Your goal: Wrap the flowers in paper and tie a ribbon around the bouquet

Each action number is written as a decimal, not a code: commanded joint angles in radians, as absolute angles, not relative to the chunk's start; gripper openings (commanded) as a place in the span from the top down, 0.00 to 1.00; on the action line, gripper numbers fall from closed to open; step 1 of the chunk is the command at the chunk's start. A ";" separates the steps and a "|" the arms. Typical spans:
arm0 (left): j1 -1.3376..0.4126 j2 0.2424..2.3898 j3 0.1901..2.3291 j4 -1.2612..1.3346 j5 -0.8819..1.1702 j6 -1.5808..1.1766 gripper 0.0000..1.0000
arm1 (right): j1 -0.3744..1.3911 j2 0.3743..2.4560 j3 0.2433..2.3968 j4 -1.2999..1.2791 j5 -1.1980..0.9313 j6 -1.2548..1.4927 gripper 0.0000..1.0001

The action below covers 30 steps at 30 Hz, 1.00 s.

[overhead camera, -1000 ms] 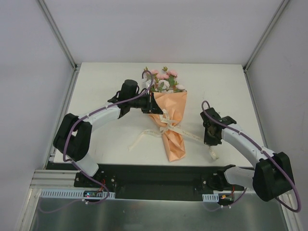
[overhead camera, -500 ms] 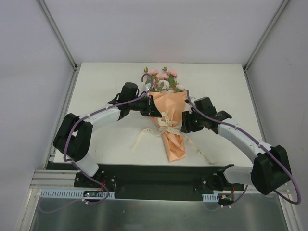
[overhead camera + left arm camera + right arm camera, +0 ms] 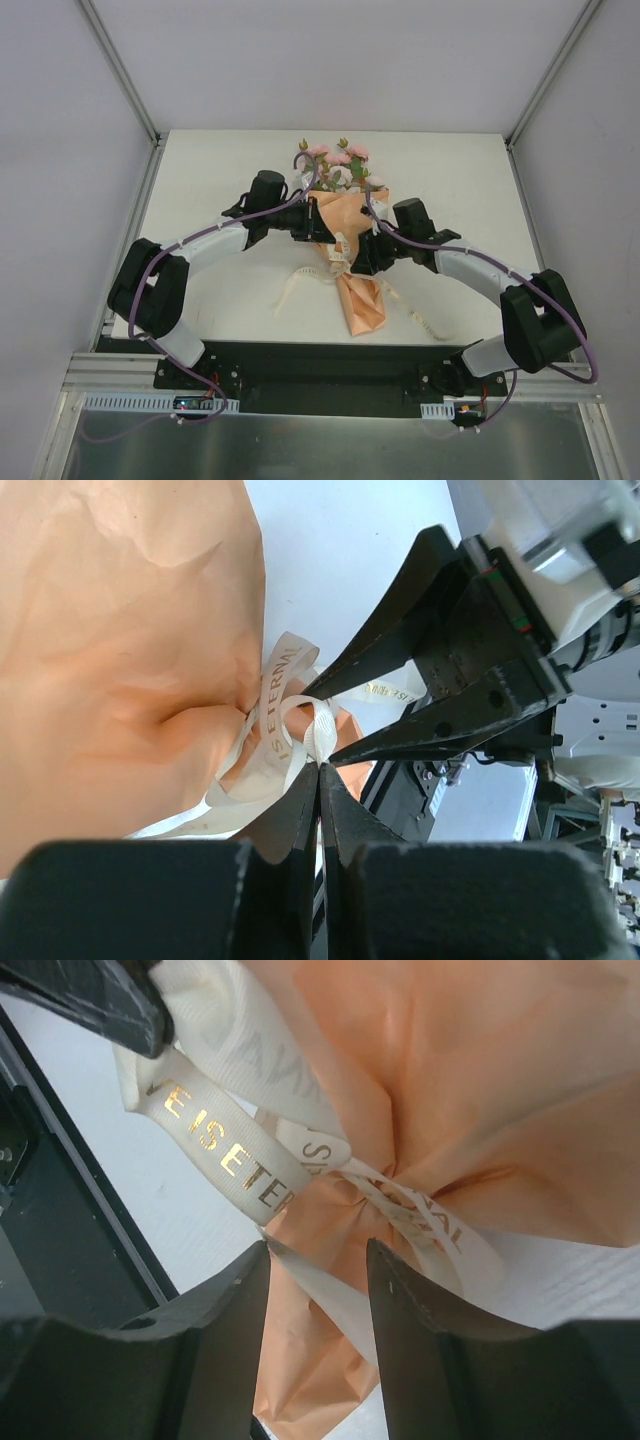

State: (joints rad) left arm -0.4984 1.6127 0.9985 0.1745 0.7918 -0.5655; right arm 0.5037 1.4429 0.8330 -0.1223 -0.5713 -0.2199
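The bouquet lies mid-table: pink flowers [image 3: 340, 163] stick out of a peach-orange paper [image 3: 362, 300] cone cinched by a cream ribbon [image 3: 292, 285] with gold lettering. My left gripper [image 3: 328, 238] is at the cone's left side, shut on a small loop of ribbon [image 3: 320, 732] at its tips [image 3: 321, 767]. My right gripper [image 3: 358, 258] meets it from the right at the knot. In the right wrist view it [image 3: 318, 1263] stands open, a loose ribbon strand [image 3: 320, 1295] running slantwise between its fingers [image 3: 235, 1295], over the paper [image 3: 480, 1080].
The white table [image 3: 200, 200] is walled at the back and on both sides. A black rail [image 3: 300, 360] runs along the near edge. Ribbon tails trail on the table left of the cone and to its right [image 3: 422, 318].
My right arm swung left from the table's right side to the bouquet's knot, and its jaws opened. The left gripper kept its hold and barely moved.
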 commanded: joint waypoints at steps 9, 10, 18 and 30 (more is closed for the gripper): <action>-0.483 1.560 0.994 0.156 0.819 -0.517 1.00 | 0.503 1.401 0.766 -0.048 -0.598 -0.241 0.53; -0.480 1.559 0.994 0.156 0.821 -0.515 1.00 | 0.502 1.384 0.761 -0.048 -0.591 -0.239 0.53; -0.460 1.552 0.986 0.150 0.831 -0.508 1.00 | 0.499 1.318 0.732 -0.048 -0.529 -0.187 0.66; -0.457 1.537 0.979 0.150 0.842 -0.509 1.00 | 0.497 1.371 0.730 -0.009 -0.601 -0.173 0.73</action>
State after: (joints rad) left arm -0.4633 1.5784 0.9829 0.1375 0.8074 -0.5316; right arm 0.5007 1.3605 0.7326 -0.0547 -0.5575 -0.1730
